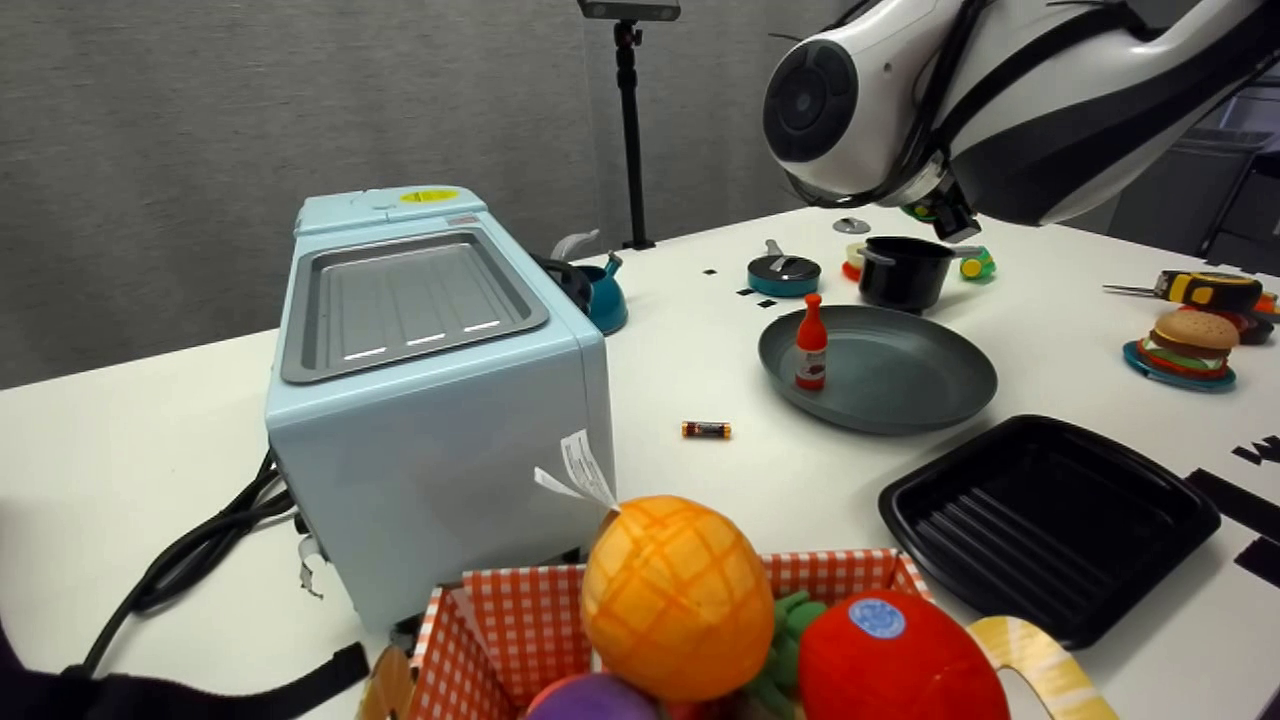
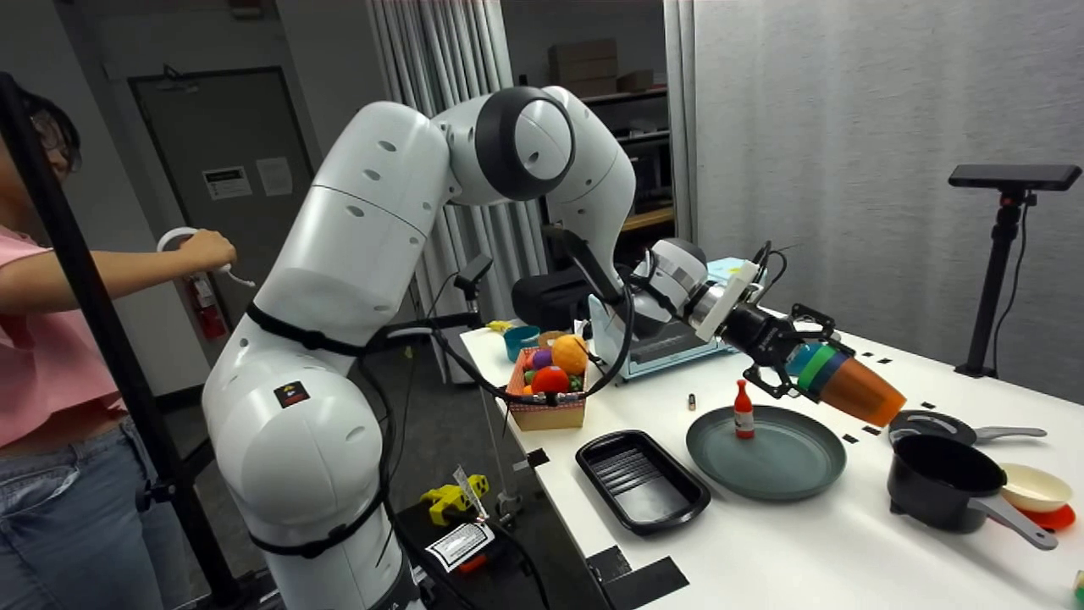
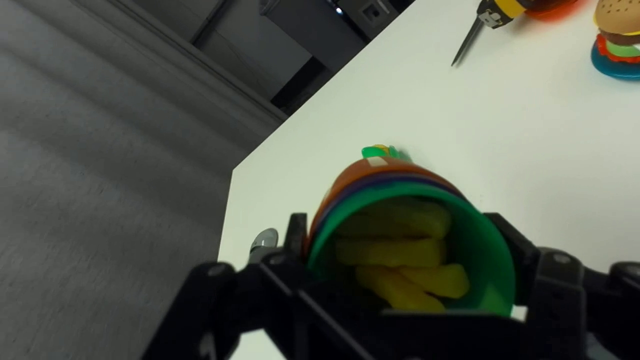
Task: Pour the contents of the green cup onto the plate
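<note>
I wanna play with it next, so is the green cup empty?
No, the wrist view shows yellow pieces inside the green cup.

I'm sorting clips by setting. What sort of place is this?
Probably a robotics lab with a mock kitchen: a robot arm stands by the table, a camera sits on a stand, and a toy burger shares the table with a pot.

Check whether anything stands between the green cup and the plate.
Nothing visible stands between the green cup, held in the gripper, and the plate. On the plate, though, a red bottle stands upright near the rim, on the side away from the black pot; it could get in the way of a pour there.
</note>
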You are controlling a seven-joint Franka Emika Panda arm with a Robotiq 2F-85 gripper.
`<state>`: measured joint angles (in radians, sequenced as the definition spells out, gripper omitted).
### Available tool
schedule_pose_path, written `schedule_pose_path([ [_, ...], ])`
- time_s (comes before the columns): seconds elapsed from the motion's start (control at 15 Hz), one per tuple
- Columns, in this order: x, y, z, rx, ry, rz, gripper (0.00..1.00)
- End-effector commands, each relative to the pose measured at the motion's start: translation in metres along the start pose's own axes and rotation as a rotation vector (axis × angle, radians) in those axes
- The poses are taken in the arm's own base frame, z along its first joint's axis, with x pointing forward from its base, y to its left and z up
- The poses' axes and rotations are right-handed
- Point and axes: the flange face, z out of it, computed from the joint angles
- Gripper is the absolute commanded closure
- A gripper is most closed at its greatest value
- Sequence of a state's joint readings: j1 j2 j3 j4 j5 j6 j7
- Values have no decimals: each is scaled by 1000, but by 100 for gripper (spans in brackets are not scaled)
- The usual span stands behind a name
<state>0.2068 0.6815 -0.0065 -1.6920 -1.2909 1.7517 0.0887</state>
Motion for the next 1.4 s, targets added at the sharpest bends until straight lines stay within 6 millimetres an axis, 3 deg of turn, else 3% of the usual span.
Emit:
schedule_pose_path([
  [0.0,7,7,-5,-126,-41,11,40],
  [1.33,0,0,-12,-585,-89,128,40],
])
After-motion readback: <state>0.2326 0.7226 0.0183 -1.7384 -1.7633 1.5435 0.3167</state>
